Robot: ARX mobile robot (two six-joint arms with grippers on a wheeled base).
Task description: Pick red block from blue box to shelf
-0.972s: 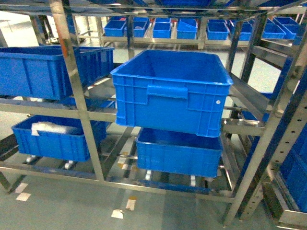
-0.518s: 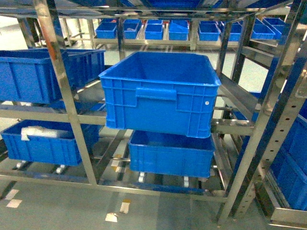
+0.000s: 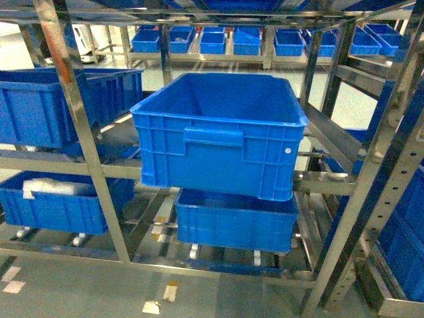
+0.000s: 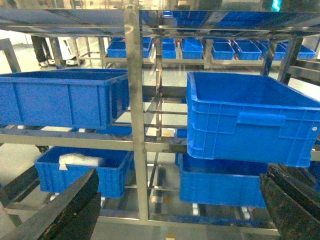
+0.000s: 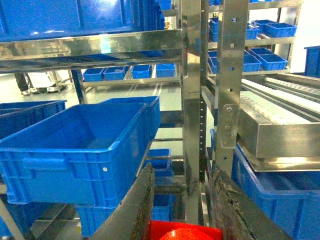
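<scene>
Red glossy plastic block [image 5: 185,231] sits at the bottom edge of the right wrist view, pinched between the 2 dark fingers [image 5: 131,210] of the right tool [image 5: 180,220], only its top showing. Tall shiny steel shelf [image 3: 73,132] with perforated uprights stands just ahead, carrying dark blue ribbed crates on several tiers, 1 large crate [image 3: 218,132] jutting forward at mid height in the head view. Left tool [image 4: 175,210] shows its 2 dark fingers [image 4: 65,210] spread wide apart at the lower corners of its wrist view, with nothing between them.
</scene>
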